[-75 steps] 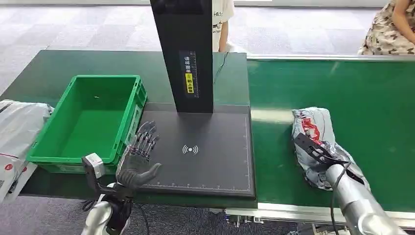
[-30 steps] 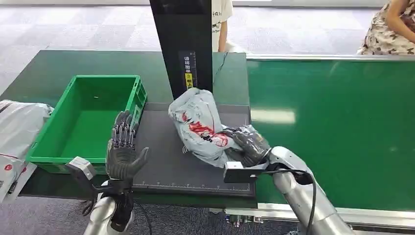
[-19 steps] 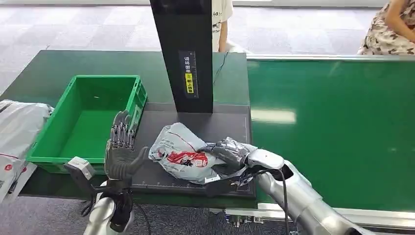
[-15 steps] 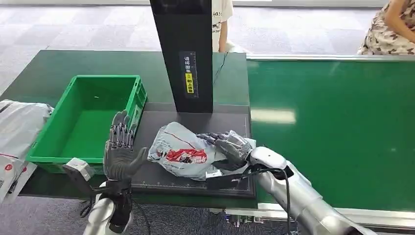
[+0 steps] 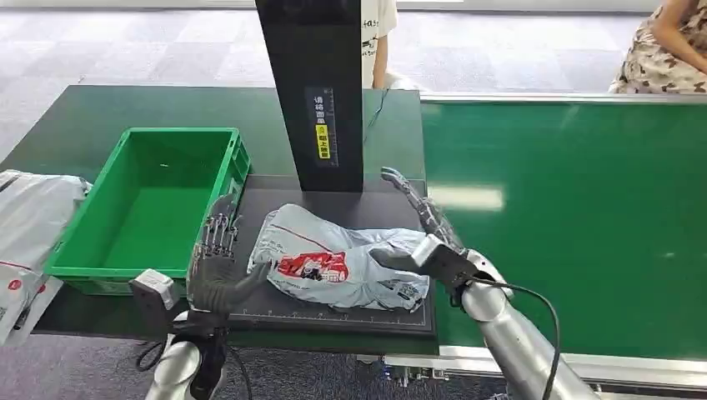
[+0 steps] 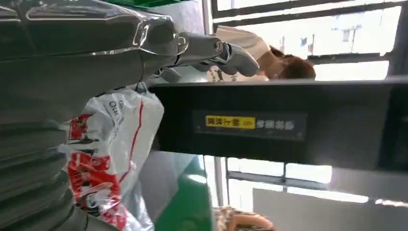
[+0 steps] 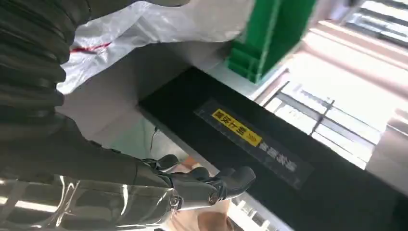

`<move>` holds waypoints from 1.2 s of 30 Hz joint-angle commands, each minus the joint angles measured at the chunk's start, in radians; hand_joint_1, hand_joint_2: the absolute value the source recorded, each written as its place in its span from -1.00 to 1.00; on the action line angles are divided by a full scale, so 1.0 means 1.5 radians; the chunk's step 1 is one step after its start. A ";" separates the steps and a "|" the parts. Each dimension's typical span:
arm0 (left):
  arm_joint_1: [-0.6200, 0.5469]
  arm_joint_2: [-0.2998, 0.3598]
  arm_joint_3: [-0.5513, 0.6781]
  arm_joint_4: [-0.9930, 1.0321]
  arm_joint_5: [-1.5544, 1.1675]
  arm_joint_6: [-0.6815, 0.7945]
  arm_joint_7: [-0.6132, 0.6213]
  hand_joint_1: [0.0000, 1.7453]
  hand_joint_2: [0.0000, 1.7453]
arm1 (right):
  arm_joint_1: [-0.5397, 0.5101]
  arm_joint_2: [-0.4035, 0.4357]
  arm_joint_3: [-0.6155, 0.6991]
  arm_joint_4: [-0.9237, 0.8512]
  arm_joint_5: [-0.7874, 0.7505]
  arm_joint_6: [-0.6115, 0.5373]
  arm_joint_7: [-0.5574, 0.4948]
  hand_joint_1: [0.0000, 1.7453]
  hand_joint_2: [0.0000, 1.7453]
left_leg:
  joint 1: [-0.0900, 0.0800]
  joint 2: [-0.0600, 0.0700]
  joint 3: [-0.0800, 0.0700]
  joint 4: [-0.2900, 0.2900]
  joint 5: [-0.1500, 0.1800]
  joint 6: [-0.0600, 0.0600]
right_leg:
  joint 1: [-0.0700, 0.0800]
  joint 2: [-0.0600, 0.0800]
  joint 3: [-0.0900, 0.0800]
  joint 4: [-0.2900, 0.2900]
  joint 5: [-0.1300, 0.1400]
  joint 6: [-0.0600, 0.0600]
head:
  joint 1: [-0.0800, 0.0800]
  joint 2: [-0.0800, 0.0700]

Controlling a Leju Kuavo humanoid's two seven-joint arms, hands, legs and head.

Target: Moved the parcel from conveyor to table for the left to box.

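Observation:
The parcel (image 5: 333, 262), a crumpled grey plastic mailer with red print, lies flat on the black scanner pad (image 5: 275, 208) of the table. My right hand (image 5: 421, 229) is open at the parcel's right end, fingers stretched up and apart, thumb close to the bag. My left hand (image 5: 215, 267) stands open at the parcel's left end, thumb near its edge, palm facing it. The left wrist view shows the parcel (image 6: 113, 144) beside the hand's grey cover, and the right wrist view has the parcel (image 7: 159, 24) past the ribbed cover.
An empty green crate (image 5: 150, 208) sits left of the pad. A black upright scanner column (image 5: 315, 92) rises behind the parcel. The green conveyor belt (image 5: 575, 217) runs on the right. White bagged parcels (image 5: 25, 225) lie at the far left. Two people stand beyond the table.
My right hand carried the parcel from the conveyor to the scanner pad, laid it down and let go, fingers now spread. My left hand has shifted slightly right, toward the parcel's left end.

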 commanded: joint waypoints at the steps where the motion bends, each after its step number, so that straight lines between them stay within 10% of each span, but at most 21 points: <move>1: -0.077 0.059 -0.110 0.165 -0.270 0.113 0.026 -1.00 1.00 | 0.132 0.007 -0.158 -0.158 -0.117 0.092 -0.009 -1.00 1.00 | 0.000 -0.003 0.002 -0.002 0.000 0.000 | 0.000 -0.003 0.003 -0.002 -0.001 0.000 | 0.000 0.000; 11: -0.209 0.046 -0.174 0.360 -0.691 0.172 0.280 -1.00 1.00 | 0.169 0.068 -0.263 -0.228 -0.107 0.145 0.049 -1.00 1.00 | 0.000 -0.003 0.002 -0.002 0.001 0.000 | 0.000 -0.003 0.003 -0.001 0.000 0.000 | 0.000 0.000; 18: -0.213 0.031 -0.147 0.399 -0.738 0.139 0.300 -0.98 1.00 | 0.204 0.086 -0.302 -0.258 -0.076 0.153 0.058 -1.00 1.00 | 0.000 -0.001 0.003 -0.002 0.000 0.000 | 0.000 -0.001 0.003 -0.001 0.000 -0.001 | 0.000 0.000; 19: -0.212 0.030 -0.145 0.398 -0.736 0.136 0.296 0.82 1.00 | 0.206 0.088 -0.306 -0.261 -0.075 0.153 0.059 -1.00 1.00 | 0.000 -0.001 0.003 -0.002 0.000 0.000 | 0.000 -0.001 0.003 -0.001 0.000 0.000 | 0.000 0.000; 20: -0.210 0.030 -0.143 0.395 -0.738 0.131 0.286 1.00 1.00 | 0.210 0.092 -0.314 -0.263 -0.069 0.155 0.060 -1.00 1.00 | 0.000 -0.001 0.004 -0.002 0.000 0.000 | 0.000 -0.001 0.005 -0.002 0.000 0.000 | 0.000 0.000; 36: -0.155 0.037 -0.127 0.226 -0.618 0.254 0.088 1.00 1.00 | 0.233 0.091 -0.341 -0.281 -0.064 0.149 0.051 -1.00 1.00 | 0.000 0.001 0.002 -0.001 0.000 0.000 | 0.000 0.001 0.002 -0.001 0.001 -0.001 | 0.000 0.000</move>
